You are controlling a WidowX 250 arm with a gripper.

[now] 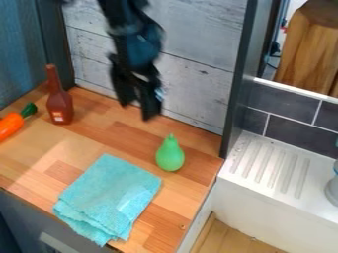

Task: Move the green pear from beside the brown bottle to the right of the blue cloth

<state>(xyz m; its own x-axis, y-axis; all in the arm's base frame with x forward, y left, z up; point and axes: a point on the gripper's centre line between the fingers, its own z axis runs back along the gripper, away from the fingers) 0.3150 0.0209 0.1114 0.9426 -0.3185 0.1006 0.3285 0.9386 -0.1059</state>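
Note:
The black gripper (137, 109) hangs at the upper middle, in front of the whitewashed board wall and above the wooden counter. Its two fingers stand apart, open, with nothing seen between them. Below it and to the right, a green pear (170, 155) stands upright on the counter. A folded turquoise cloth (111, 195) lies flat to the left of the pear, nearer the front. At the left stands a brown bottle (59, 101), upright, with an orange carrot (11, 124) beside it at the view's left edge.
The wooden counter (92, 134) meets the board wall (198, 44) at the back. A dark post (239, 74) rises at its right back corner. Right of it is a white sink unit with a ridged drainboard (269, 165) and a grey object (332, 190) at the edge.

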